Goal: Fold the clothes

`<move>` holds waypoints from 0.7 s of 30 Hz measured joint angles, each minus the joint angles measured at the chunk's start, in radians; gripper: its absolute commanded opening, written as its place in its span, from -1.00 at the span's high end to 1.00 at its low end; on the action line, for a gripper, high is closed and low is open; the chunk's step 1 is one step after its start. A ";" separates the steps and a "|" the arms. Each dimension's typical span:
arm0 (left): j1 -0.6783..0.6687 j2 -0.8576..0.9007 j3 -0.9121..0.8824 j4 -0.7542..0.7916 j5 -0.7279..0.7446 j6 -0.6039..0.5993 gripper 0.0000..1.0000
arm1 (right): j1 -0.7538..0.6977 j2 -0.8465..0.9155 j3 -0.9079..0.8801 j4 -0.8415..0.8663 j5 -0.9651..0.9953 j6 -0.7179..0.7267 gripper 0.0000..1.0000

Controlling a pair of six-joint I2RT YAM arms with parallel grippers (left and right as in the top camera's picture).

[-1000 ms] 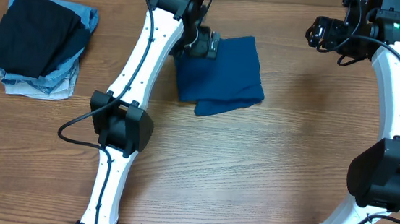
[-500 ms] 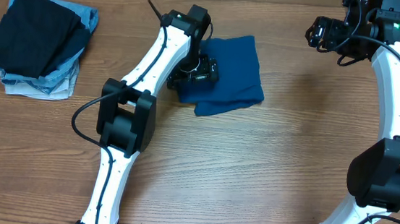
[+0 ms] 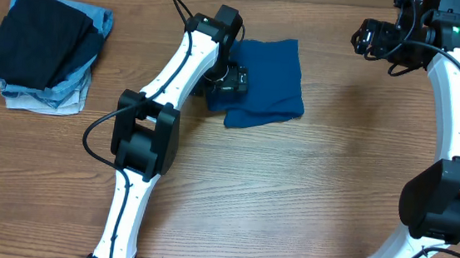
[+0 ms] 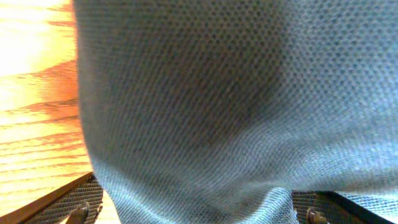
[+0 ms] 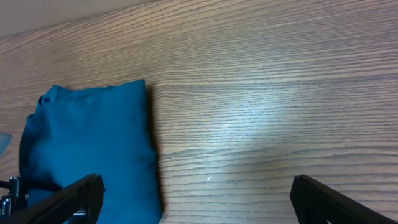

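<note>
Folded T-shirt (image 3: 270, 76) at the left gripper (image 3: 232, 81), both grippers released

The left gripper is down at the T-shirt's left edge, its fingers (image 4: 65, 202) spread wide, with blue fabric filling the space right in front of them. From there the royal-blue T-shirt lies folded on the table (image 3: 291, 193), reaching toward the right gripper (image 3: 366, 37), which hovers well apart beyond the shirt's right side, wide open and empty. Far off on the left gripper's other side, a black garment (image 3: 37, 39) tops pale blue garments (image 3: 45, 98).

A black garment (image 3: 42, 37) tops folded pale-blue garments (image 3: 49, 101) on the wooden table (image 3: 290, 201).
</note>
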 measured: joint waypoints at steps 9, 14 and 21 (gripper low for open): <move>0.005 -0.033 -0.145 0.137 0.048 0.018 -0.87 | 0.000 0.000 0.000 0.000 0.000 0.000 -1.00; 0.007 -0.034 -0.156 0.200 0.138 0.040 0.13 | 0.000 0.000 0.000 0.000 0.000 0.000 -1.00; 0.010 -0.037 -0.157 0.203 0.184 0.075 0.92 | 0.000 0.000 0.000 0.000 0.000 0.000 -1.00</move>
